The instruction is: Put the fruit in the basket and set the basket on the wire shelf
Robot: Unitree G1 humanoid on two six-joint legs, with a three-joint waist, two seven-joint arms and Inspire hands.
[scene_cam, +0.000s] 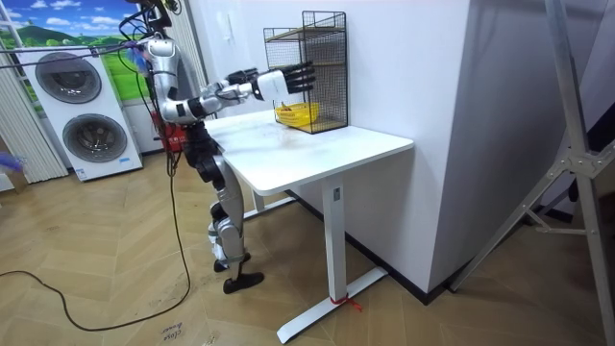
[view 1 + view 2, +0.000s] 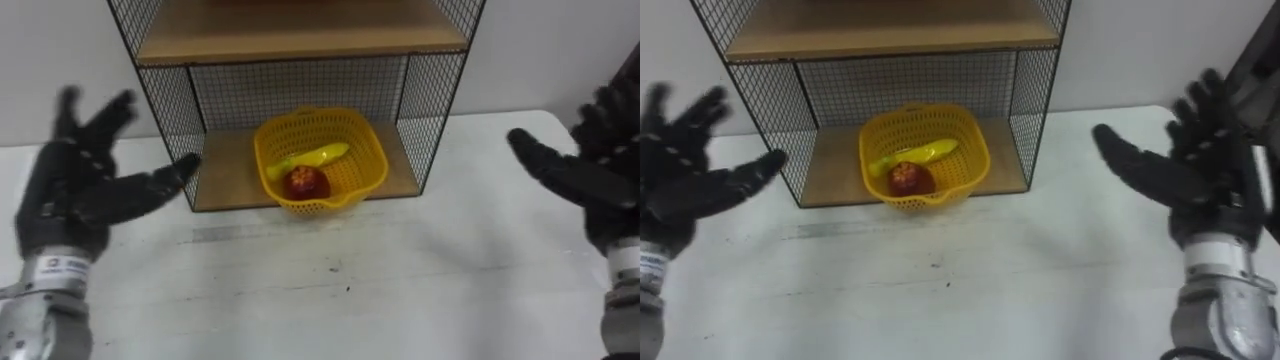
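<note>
Yellow plastic mesh marks the basket [image 2: 372, 160], which sits on the lower board of the wire shelf [image 2: 432, 105], ahead of and between the two hands, with a banana [image 2: 320, 156] and a red apple [image 2: 307, 182] inside it. The left hand [image 2: 72, 195] hovers with fingers spread and straight, holding nothing, its thumb tip just beside the shelf's left front post. The right hand [image 2: 580, 175] is likewise splayed and empty, well apart from the shelf's right side. The basket's front rim appears to jut slightly past the board's front edge, so a stray brush from either hand could, I judge, drag it out onto the desk [image 2: 350, 290]; the left thumb might also snag the wire. Open desk lies beneath and behind both hands, leaving plain room to draw back.
</note>
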